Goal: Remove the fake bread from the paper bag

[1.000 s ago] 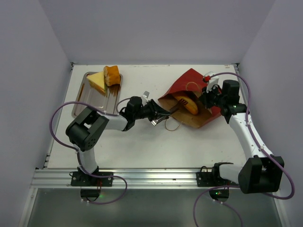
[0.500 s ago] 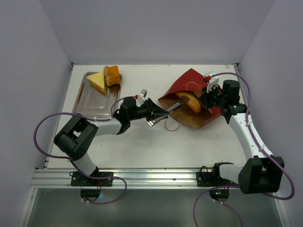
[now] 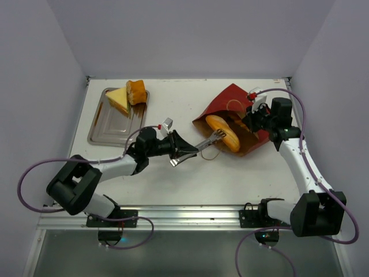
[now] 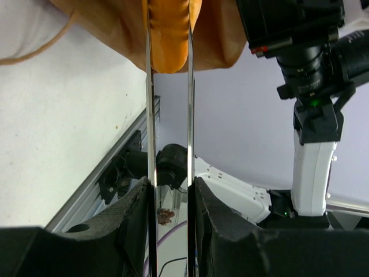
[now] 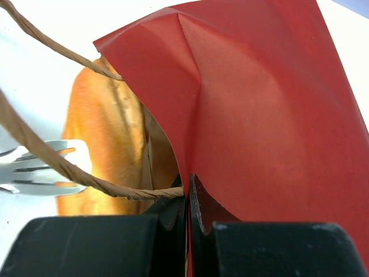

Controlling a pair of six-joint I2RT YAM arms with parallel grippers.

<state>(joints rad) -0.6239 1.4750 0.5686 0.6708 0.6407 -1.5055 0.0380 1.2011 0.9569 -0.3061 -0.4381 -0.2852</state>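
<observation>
left gripper (image 3: 183, 151) clenched on tongs (image 3: 207, 140), tips pinching fake bread (image 3: 223, 133) | right gripper (image 3: 252, 121) pinched shut on paper bag (image 3: 228, 98) wall | count: 1 bag lying right of centre, mouth leftward; 1 loaf at its mouth; 2 bread pieces (image 3: 118, 99) on 1 tray (image 3: 101, 130), far left | room: bare white table (image 3: 173, 179) near side, between tray and bag | plain grey walls

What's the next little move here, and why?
Probably the left gripper pulls the tongs leftward: the bread they pinch lies at the mouth of the paper bag, not yet clear, while the right gripper pins the bag's edge.
</observation>
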